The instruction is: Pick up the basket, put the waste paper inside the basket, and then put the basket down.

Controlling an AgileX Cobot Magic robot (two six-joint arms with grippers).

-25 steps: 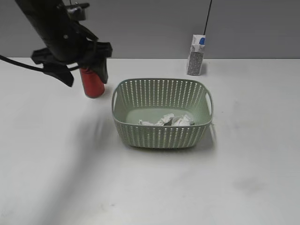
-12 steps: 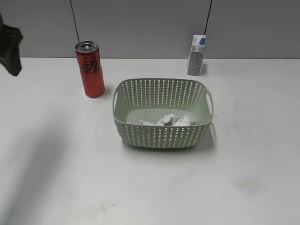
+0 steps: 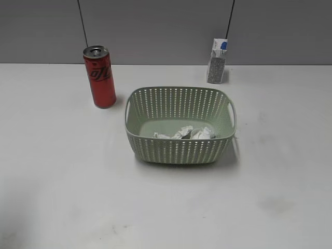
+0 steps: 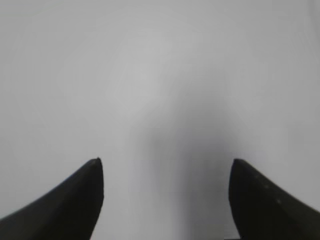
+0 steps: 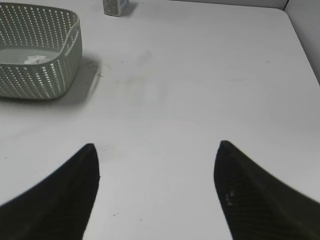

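Observation:
The pale sage-green basket (image 3: 179,124) stands on the white table in the middle of the exterior view, with crumpled white waste paper (image 3: 188,133) lying inside it. The basket also shows at the top left of the right wrist view (image 5: 37,50), with paper (image 5: 34,59) in it. Neither arm shows in the exterior view. My left gripper (image 4: 165,162) is open and empty over bare table. My right gripper (image 5: 156,146) is open and empty, well to the right of the basket.
A red drink can (image 3: 100,77) stands left of and behind the basket. A white-and-blue carton (image 3: 217,61) stands at the back right, also in the right wrist view (image 5: 115,7). The table's right edge (image 5: 300,45) shows there.
The left arm, which was above the red can a second ago, has swung away to the left and out of the exterior view. The basket and paper have not moved.

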